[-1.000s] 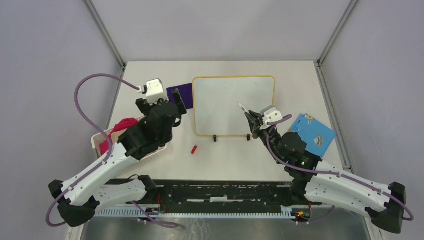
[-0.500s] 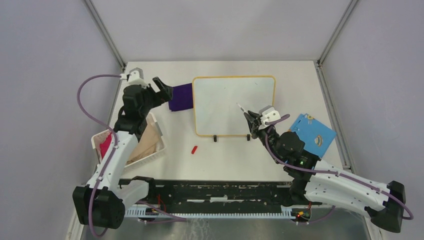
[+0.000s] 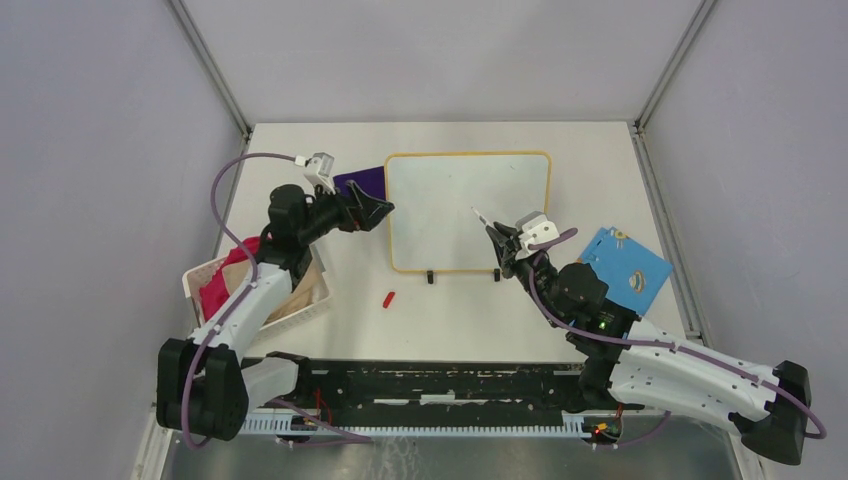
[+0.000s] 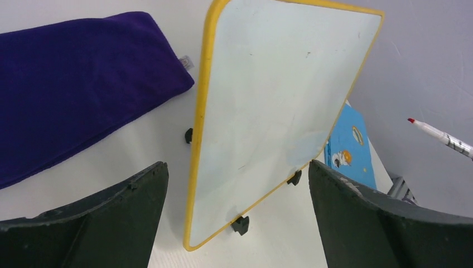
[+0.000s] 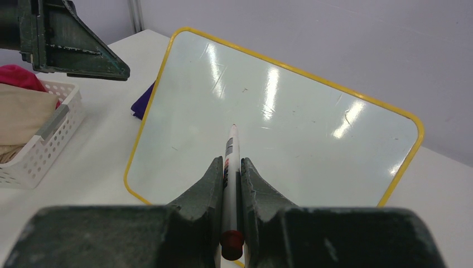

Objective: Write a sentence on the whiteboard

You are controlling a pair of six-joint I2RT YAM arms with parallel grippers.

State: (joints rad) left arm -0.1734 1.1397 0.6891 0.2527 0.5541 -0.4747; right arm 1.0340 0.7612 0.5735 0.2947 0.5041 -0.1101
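Top external view: the whiteboard (image 3: 467, 210) sits on the table (image 3: 450, 325) at its far centre, with the yellow frame complete all round and two black feet at the near edge. Its glossy face shows white with faint scuffs.

Left gripper (image 3: 378, 210): positioned just beside the board's left edge, above the near corner of a purple cloth (image 3: 360, 183). The fingers are spread wide and grip nothing. In the left wrist view the two dark fingers (image 4: 89, 223) frame the board, which fills the space between them.

Right gripper (image 3: 498, 240): positioned over the board's near right portion. The fingers are drawn narrow and clamp a white marker (image 3: 482, 219) by its barrel. The marker points away from the arm bases, toward the board's centre. The left wrist view shows its red tip in the air, apart from the board surface.

Other items:
- Red cap (image 3: 389, 298), loose on the table, near the board's near left corner.
- Blue card (image 3: 625, 268), flat, to the right of the board.
- White basket (image 3: 300, 308), at the left, holding pink and tan cloths.
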